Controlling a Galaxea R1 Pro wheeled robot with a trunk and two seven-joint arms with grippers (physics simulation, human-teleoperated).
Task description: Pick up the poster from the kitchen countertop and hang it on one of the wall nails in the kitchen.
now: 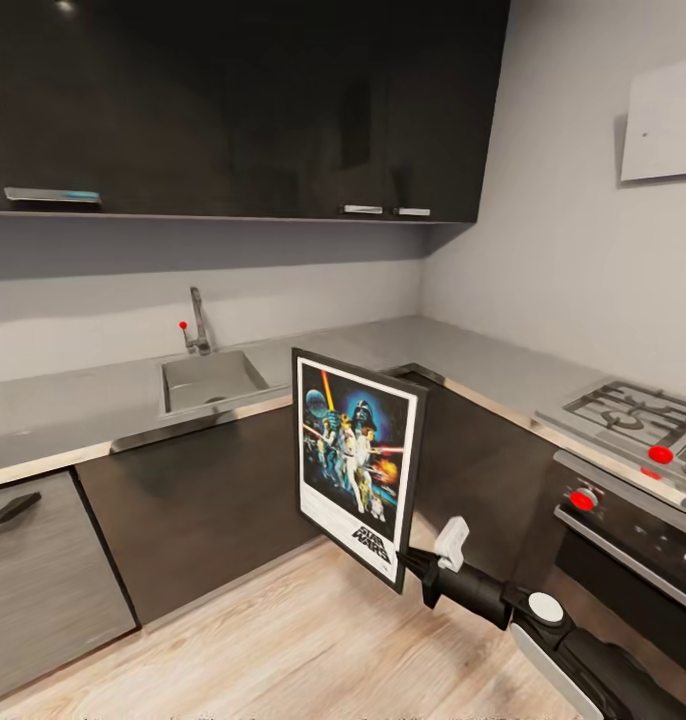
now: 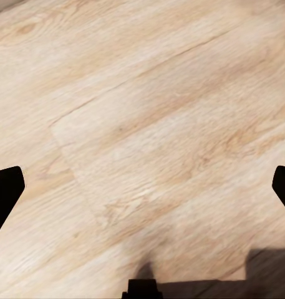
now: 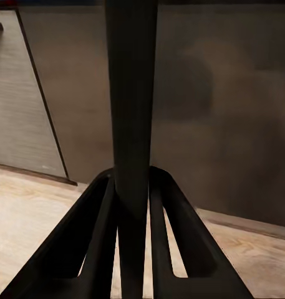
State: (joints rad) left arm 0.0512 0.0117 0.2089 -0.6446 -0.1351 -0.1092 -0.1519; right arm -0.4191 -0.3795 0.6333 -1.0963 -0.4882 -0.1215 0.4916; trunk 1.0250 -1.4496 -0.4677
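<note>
Your right gripper (image 1: 411, 566) was clamped on the right side edge of the poster (image 1: 355, 456), near its lower corner, with one finger on each face of the frame. In the right wrist view the poster (image 3: 131, 93) rose edge-on from between the two closed fingers (image 3: 92, 243). The poster stood upright above the fingers, clear of the kitchen countertop (image 1: 73, 410), in front of the black base cabinets (image 1: 203, 500) below the sink (image 1: 211, 378). Your left gripper (image 2: 142, 187) had its fingers (image 2: 5, 193) spread wide apart, with only the wood plank floor (image 2: 148, 112) between them.
</note>
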